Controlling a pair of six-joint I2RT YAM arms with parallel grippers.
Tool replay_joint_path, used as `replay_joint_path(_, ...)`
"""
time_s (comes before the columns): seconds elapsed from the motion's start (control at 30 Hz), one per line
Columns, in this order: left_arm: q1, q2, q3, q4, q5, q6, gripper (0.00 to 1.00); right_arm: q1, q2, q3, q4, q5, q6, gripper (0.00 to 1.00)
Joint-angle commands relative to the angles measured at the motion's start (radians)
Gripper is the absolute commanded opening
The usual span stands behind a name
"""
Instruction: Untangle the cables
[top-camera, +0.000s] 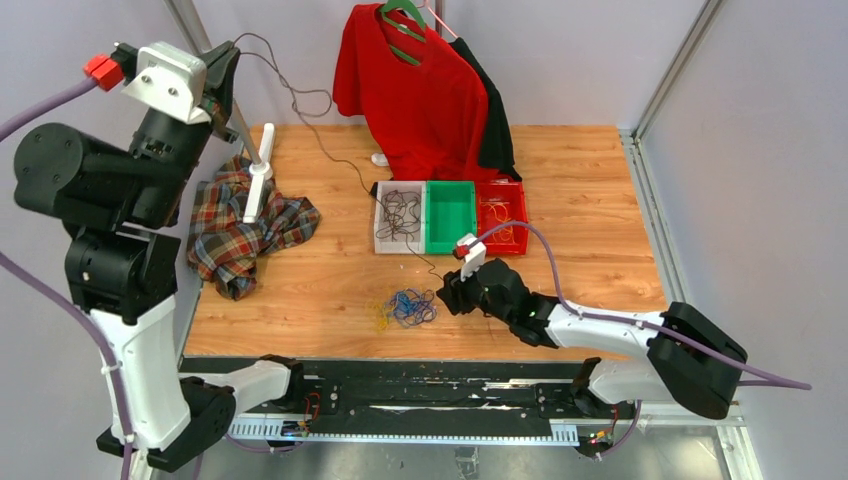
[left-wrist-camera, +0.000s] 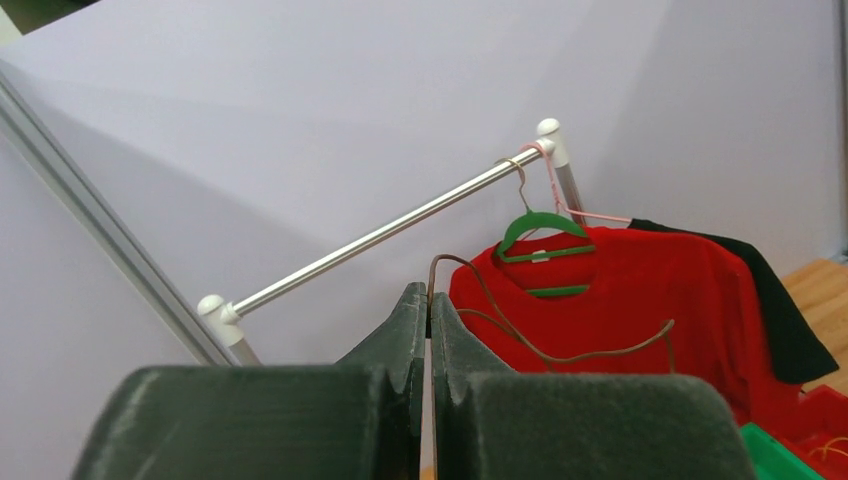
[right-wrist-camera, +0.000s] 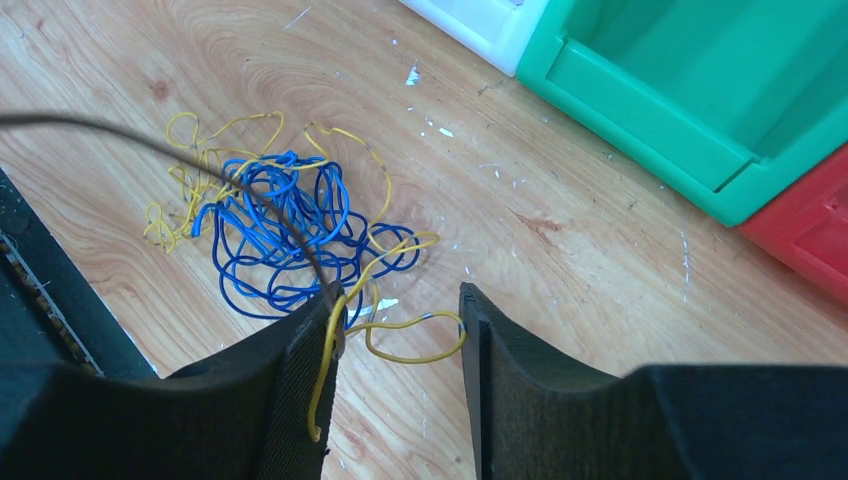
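Our right gripper (right-wrist-camera: 400, 300) sits low over the table (right-wrist-camera: 600, 250), jaws apart, with a yellow cable (right-wrist-camera: 325, 370) loop slack between them. The blue-and-yellow tangle (right-wrist-camera: 285, 230) lies just to its left. Our left gripper (left-wrist-camera: 430, 305), high and well apart, is clamped on the dark cable (right-wrist-camera: 60, 120).

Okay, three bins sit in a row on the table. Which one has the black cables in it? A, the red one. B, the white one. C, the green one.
B: the white bin at the left end of the row holds a tangle of black cables, while the green bin beside it shows only its bare floor.
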Motion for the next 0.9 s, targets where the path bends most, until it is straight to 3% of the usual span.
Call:
replay_joint_path(0.0,-0.004,0.022,-0.012,0.115,-0.056,-0.029,0.00,-0.013,-0.044,-0.035,-0.009,0.023,0.001,0.45)
replay_joint_path(0.13,-0.004,0.028,-0.054,0.206,-0.104,-0.036,0.00,-0.024,-0.071,-0.067,-0.011,0.025,0.019,0.44)
replay_joint_path(0.3,-0.004,0.039,-0.090,0.443,-0.302,-0.023,0.00,-0.028,-0.101,-0.147,0.009,0.046,0.064,0.46)
replay_joint_path(0.53,-0.005,0.067,-0.058,0.578,-0.399,-0.005,0.00,-0.030,-0.131,-0.210,0.039,0.051,0.095,0.49)
replay_joint_path(0.67,-0.005,0.087,-0.032,0.469,-0.291,-0.046,0.01,-0.030,-0.140,-0.205,0.041,0.055,0.095,0.50)
replay_joint_path(0.87,-0.004,0.053,-0.145,0.438,-0.143,-0.081,0.00,-0.030,-0.179,-0.151,-0.004,0.052,0.078,0.50)
